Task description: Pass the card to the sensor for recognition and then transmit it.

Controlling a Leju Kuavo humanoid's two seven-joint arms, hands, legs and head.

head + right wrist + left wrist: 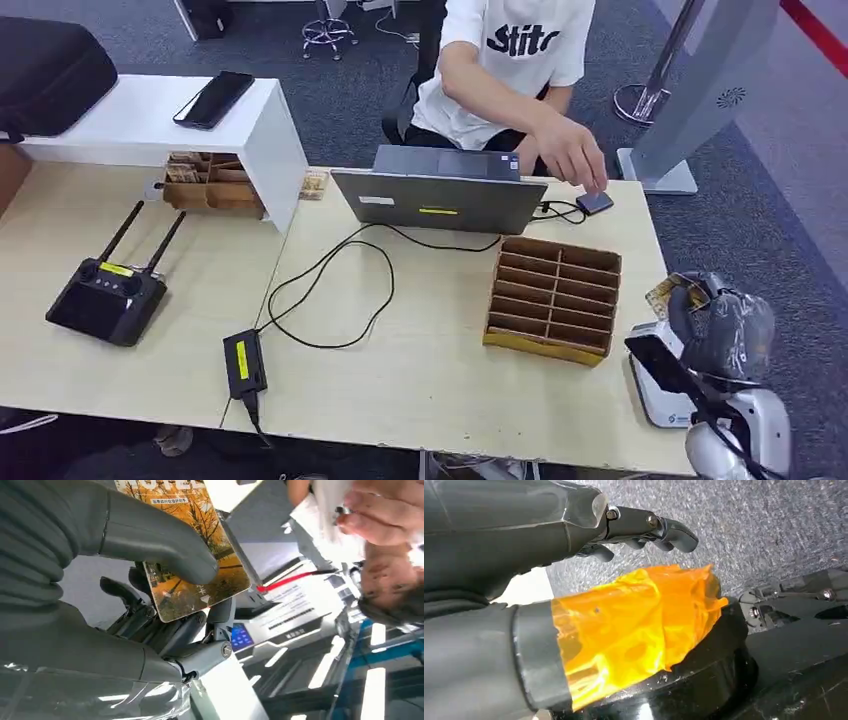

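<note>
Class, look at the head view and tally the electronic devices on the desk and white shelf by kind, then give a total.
Laptop: 1
Phone: 1
Remote controller with two antennas: 1
Power adapter: 1
Small black reader under the person's hand: 1
White sensor device at the desk's right edge: 1
Total: 6

Office or test room, by the look of it. Grey carpet (330, 110) underfoot, a pale wooden bench (420, 370) carrying a laptop (440, 190) with its cable (330, 290) and power brick (244, 362), a remote controller (105, 295) with two antennas, and a slotted wooden card rack (553, 297). White shelf (150, 120) with a phone (214, 98) on top; swivel chair base (328, 35) behind; person (510, 70) seated across the bench.
</note>
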